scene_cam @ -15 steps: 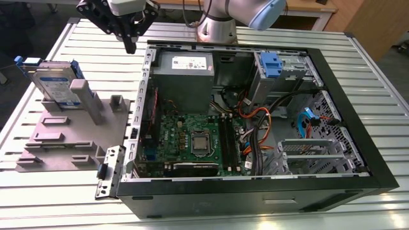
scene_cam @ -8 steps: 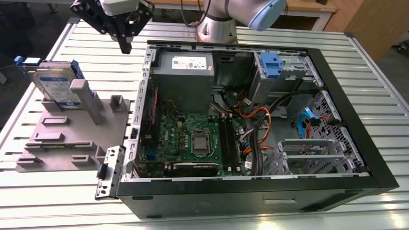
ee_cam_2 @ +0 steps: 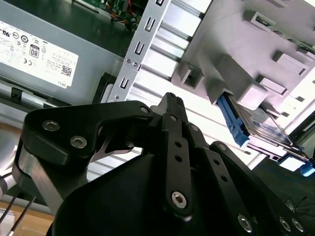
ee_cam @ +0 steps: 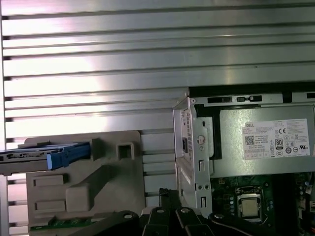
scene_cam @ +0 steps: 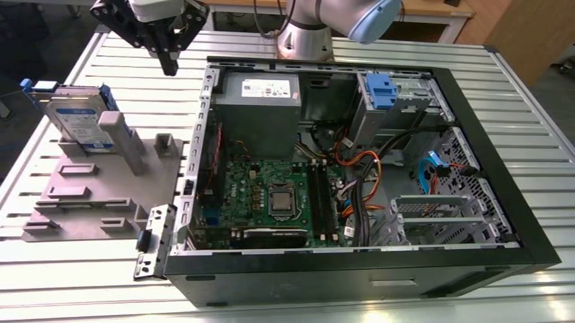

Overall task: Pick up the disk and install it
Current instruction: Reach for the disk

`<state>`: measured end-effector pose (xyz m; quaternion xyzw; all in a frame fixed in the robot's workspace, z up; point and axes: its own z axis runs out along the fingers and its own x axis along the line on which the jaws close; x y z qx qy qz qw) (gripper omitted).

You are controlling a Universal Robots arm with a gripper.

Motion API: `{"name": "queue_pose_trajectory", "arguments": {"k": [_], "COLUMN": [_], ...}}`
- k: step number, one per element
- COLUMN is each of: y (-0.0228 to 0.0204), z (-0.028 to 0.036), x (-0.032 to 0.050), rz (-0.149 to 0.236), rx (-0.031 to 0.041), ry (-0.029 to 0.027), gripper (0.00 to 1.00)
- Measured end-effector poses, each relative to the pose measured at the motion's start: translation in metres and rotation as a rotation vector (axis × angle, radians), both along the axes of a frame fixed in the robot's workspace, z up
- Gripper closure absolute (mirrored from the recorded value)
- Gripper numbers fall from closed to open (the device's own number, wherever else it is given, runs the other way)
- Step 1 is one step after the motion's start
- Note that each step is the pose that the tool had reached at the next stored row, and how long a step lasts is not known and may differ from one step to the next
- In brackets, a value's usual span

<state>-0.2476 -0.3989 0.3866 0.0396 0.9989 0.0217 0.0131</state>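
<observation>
The disk (scene_cam: pixel 79 121) stands on edge in a grey holder (scene_cam: pixel 85 185), lower than the claw (scene_cam: pixel 169 67) and well apart from it, toward the exterior view's left. The claw hangs with fingers together, holding nothing. A good grasp likely means spreading first, then descending square onto the disk's top edge, clear of the holder's posts. On the claw's other side, an open computer case (scene_cam: pixel 539 222) sits on the slatted metal bench (scene_cam: pixel 503 67).

A ribbed, silvery metal tabletop (scene_cam: pixel 269 306) gleams under bright light, with a wooden cabinet (scene_cam: pixel 526 30) at the exterior view's right.
</observation>
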Motion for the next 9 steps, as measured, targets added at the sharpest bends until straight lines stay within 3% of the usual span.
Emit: {"name": "queue_pose_trajectory", "arguments": {"k": [9], "y": [0.0000], "z": [-0.0002], "x": [-0.0080], "rz": [0.000], "rx": [0.0000], "ry": [0.0000], "gripper": [0.89]}}
